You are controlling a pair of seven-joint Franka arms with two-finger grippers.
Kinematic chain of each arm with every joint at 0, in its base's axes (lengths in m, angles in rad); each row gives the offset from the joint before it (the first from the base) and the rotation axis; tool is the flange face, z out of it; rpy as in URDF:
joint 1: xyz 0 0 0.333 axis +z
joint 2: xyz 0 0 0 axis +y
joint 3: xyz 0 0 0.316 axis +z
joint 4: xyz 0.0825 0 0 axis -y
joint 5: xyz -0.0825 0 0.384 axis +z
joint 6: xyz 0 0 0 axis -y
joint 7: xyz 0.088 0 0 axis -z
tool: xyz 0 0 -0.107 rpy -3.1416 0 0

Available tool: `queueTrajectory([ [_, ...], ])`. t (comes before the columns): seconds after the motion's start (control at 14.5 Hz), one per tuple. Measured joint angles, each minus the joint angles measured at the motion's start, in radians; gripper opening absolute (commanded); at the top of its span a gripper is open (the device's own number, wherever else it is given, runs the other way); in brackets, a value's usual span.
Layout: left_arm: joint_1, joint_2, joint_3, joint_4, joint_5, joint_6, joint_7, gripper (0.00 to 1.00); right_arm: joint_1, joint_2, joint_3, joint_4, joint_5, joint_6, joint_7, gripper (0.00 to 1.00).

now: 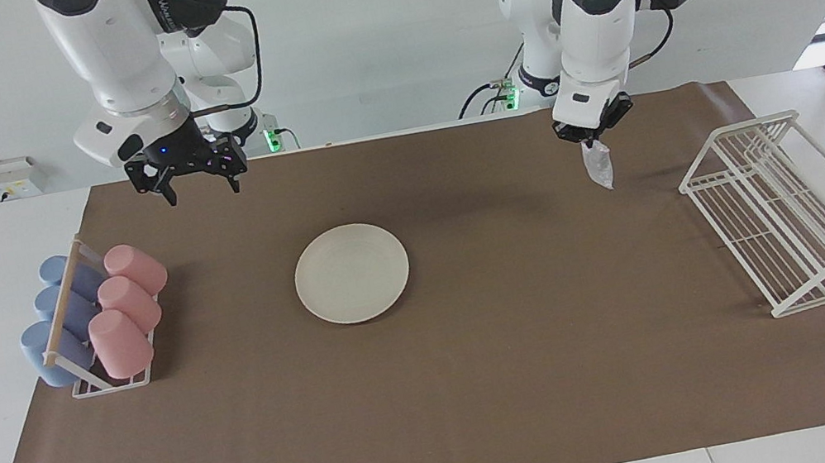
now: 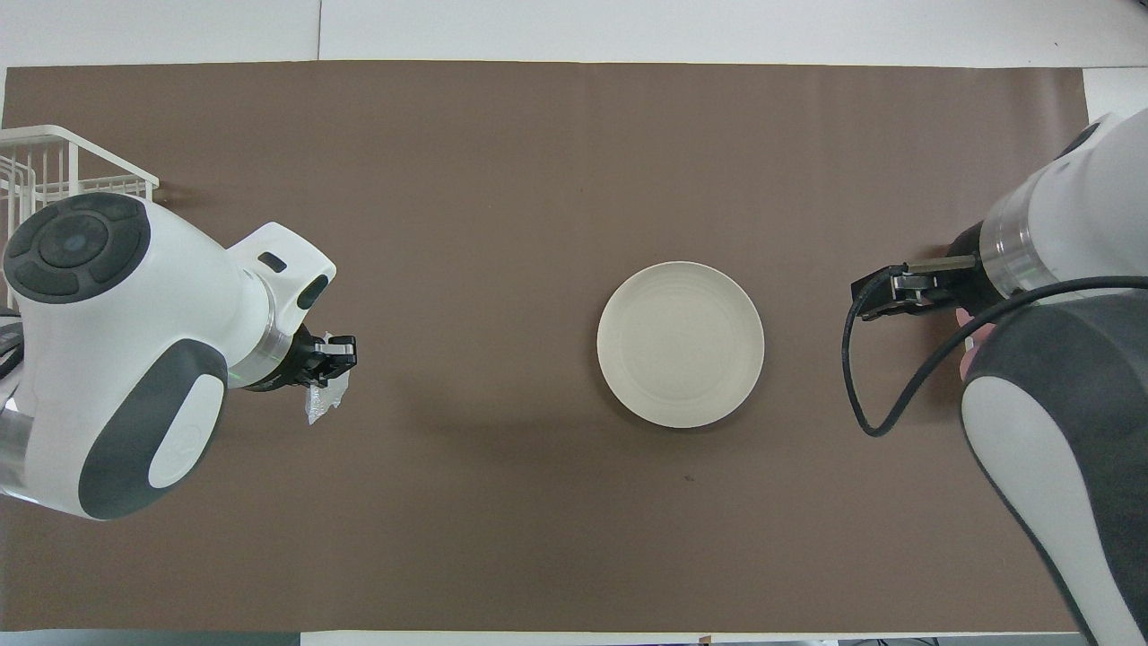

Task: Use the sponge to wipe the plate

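The cream-white plate [image 1: 352, 273] lies flat in the middle of the brown mat and also shows in the overhead view [image 2: 681, 344]. It has nothing on it. My left gripper [image 1: 588, 139] is shut on the silvery, wrinkly sponge [image 1: 598, 165], which hangs down from its fingertips. It is over the mat between the plate and the white dish rack, apart from the plate. The overhead view shows this gripper [image 2: 343, 353] with the sponge [image 2: 323, 399] under it. My right gripper [image 1: 203, 189] is open and empty, held up over the mat's edge near the cup rack, and is moving.
A rack of pink and blue cups [image 1: 96, 318] lying on their sides stands at the right arm's end of the mat. A white wire dish rack [image 1: 786, 211] stands at the left arm's end and also shows in the overhead view [image 2: 54, 161].
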Motion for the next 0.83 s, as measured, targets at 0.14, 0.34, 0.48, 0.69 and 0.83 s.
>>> queueTrajectory([
  [0.14, -0.021, 0.021, 0.000, 0.010, 0.109, -0.061, 0.000, 0.00, -0.004, 0.000, -0.098, 0.000, 0.000, -0.017, -0.061, 1.00],
  [0.34, -0.048, 0.071, -0.001, 0.035, 0.288, -0.157, -0.002, 0.00, -0.011, 0.001, -0.138, 0.000, 0.002, -0.024, -0.090, 1.00],
  [0.48, -0.066, 0.107, -0.002, 0.045, 0.410, -0.217, -0.002, 0.00, -0.006, 0.001, -0.127, 0.000, 0.002, -0.007, -0.091, 1.00],
  [0.69, -0.080, 0.147, -0.001, 0.046, 0.580, -0.268, -0.003, 0.00, 0.000, 0.001, -0.125, 0.000, 0.002, 0.013, -0.092, 1.00],
  [0.83, -0.080, 0.174, 0.003, 0.046, 0.688, -0.282, -0.003, 0.00, 0.000, 0.002, -0.125, 0.000, 0.002, 0.041, -0.106, 1.00],
])
